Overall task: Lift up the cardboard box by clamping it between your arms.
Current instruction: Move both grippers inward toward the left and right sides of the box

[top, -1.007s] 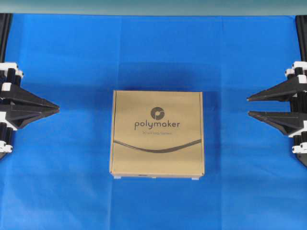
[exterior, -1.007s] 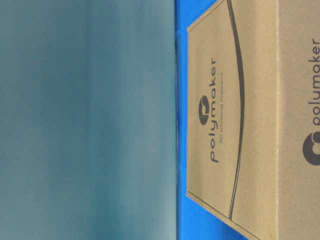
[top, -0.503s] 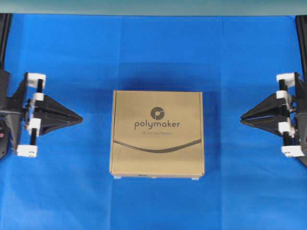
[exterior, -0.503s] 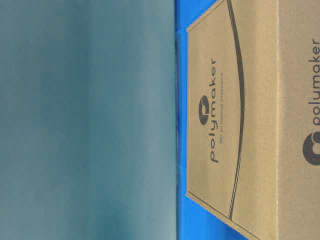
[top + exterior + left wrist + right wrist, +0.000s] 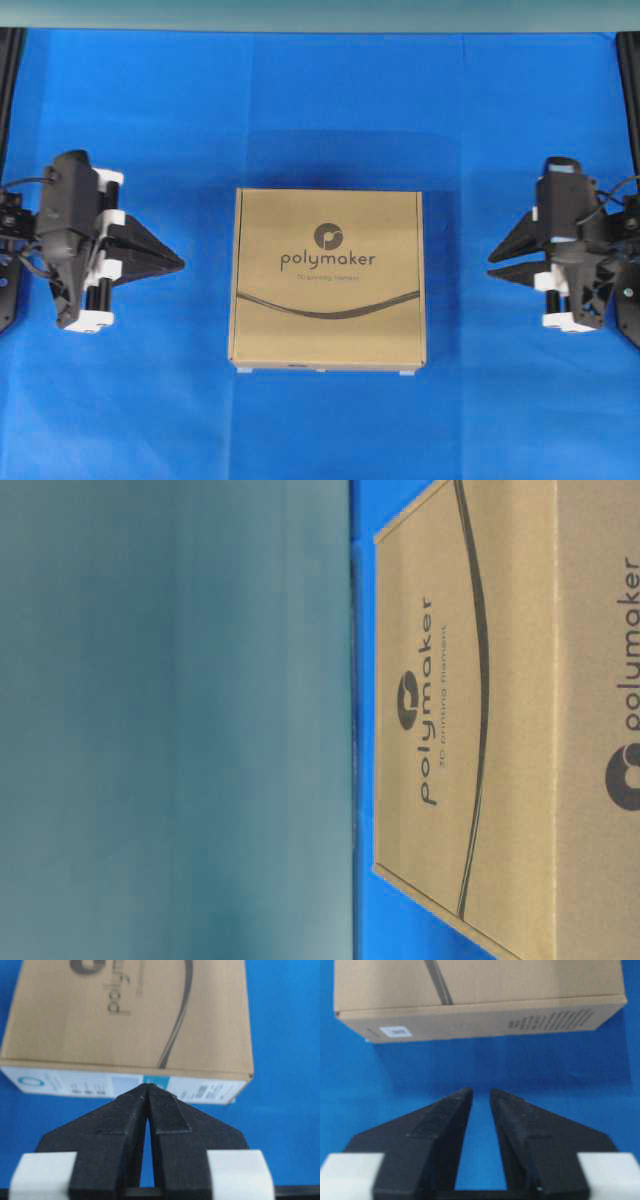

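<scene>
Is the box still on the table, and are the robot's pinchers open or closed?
cardboard box: flat on the blue cloth, lid closed, untouched.
left end effector: fingers together, shut, empty, short of the box.
right end effector: tips slightly apart, empty, short of the box.

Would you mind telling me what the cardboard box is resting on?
The cardboard box lies flat on the blue cloth, which shows all around it. Whatever is directly beneath the box is covered and cannot be seen.
</scene>
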Tool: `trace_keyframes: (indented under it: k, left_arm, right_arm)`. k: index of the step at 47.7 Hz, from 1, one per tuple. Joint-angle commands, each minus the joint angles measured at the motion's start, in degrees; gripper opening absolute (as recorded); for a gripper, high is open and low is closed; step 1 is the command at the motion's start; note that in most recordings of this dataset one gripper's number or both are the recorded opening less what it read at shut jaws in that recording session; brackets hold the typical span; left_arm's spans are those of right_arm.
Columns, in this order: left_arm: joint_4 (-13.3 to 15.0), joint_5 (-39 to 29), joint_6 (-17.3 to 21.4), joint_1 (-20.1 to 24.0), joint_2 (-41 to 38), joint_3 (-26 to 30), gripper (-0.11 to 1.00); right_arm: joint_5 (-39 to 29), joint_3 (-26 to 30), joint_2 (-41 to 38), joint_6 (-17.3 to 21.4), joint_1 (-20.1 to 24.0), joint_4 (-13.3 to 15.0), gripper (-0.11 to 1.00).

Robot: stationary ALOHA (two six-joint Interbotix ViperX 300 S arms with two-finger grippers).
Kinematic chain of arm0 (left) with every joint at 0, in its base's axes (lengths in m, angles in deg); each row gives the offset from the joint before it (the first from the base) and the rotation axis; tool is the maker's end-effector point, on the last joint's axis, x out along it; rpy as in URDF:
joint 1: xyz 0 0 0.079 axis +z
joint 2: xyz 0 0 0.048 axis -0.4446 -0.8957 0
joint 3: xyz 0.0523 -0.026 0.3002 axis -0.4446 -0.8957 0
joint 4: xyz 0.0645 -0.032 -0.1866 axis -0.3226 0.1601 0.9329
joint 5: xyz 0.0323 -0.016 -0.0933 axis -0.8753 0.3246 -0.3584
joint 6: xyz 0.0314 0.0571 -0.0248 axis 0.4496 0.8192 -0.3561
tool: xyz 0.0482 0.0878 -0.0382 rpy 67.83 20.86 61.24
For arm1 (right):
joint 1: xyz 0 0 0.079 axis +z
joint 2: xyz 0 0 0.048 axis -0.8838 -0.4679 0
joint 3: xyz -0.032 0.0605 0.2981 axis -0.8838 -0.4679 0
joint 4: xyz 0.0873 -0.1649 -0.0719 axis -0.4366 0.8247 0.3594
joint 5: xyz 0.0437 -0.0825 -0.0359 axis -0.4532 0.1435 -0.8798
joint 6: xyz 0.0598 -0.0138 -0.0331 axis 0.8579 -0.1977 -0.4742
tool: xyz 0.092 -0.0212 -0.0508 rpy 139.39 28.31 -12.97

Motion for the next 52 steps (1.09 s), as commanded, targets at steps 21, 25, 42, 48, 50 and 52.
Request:
trace_keyframes:
  k: [21, 25, 42, 48, 50, 52]
  left_arm:
    - [-0.2, 1.7, 0.3, 1.1, -9.8, 1.1, 0.86]
    - [-0.2, 2.9, 0.4, 1.1, -12.5, 1.1, 0.87]
    - [-0.2, 7.6, 0.4, 1.1, -23.1, 3.3, 0.87]
    - [-0.2, 8.9, 0.7, 1.1, -25.6, 4.2, 0.87]
    - [-0.2, 9.5, 0.7, 1.1, -26.3, 4.4, 0.87]
    - [-0.2, 9.8, 0.7, 1.1, -26.8, 4.7, 0.87]
  right_arm:
    - [1.4, 1.7, -9.6, -0.2, -0.4, 0.5, 0.99]
    - [2.8, 1.7, -12.0, -0.3, -0.4, 0.5, 1.0]
    - [11.9, 2.2, -22.2, -0.6, -1.1, 0.5, 1.0]
    - [14.4, 3.0, -24.7, -1.1, -1.1, 0.5, 1.0]
    - [15.2, 3.2, -25.5, -1.3, -1.1, 0.5, 1.0]
    - [15.9, 3.5, -26.4, -1.8, -1.1, 0.5, 1.0]
